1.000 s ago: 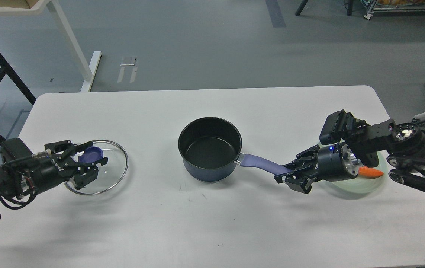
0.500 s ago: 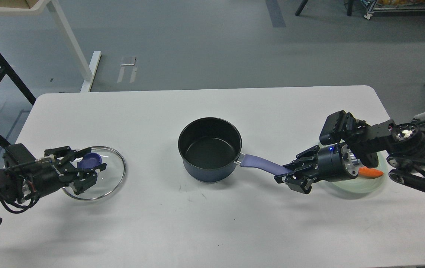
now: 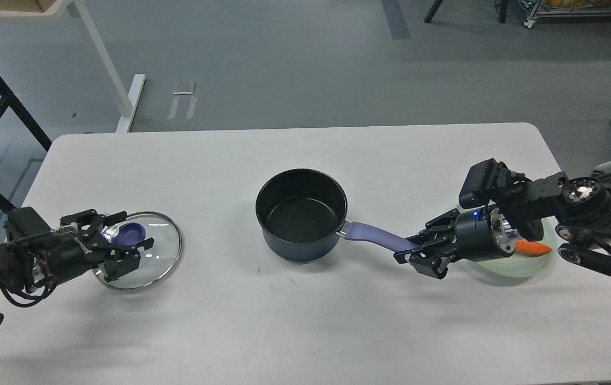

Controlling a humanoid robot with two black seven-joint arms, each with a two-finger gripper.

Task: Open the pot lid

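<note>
Lid (image 3: 139,251) lies flat on counter (image 3: 305,321), well left of uncovered pot (image 3: 301,214). Left pincer (image 3: 123,240) spread around knob; right pincer (image 3: 417,251) pinching handle. Release step judged; withdrawal needed next.

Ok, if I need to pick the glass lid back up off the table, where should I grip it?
Grip the pot lid by its flat purple-blue knob, coming from above. It lies flat, knob up; the thin rim offers little to pinch. The left gripper is already around the knob.
</note>
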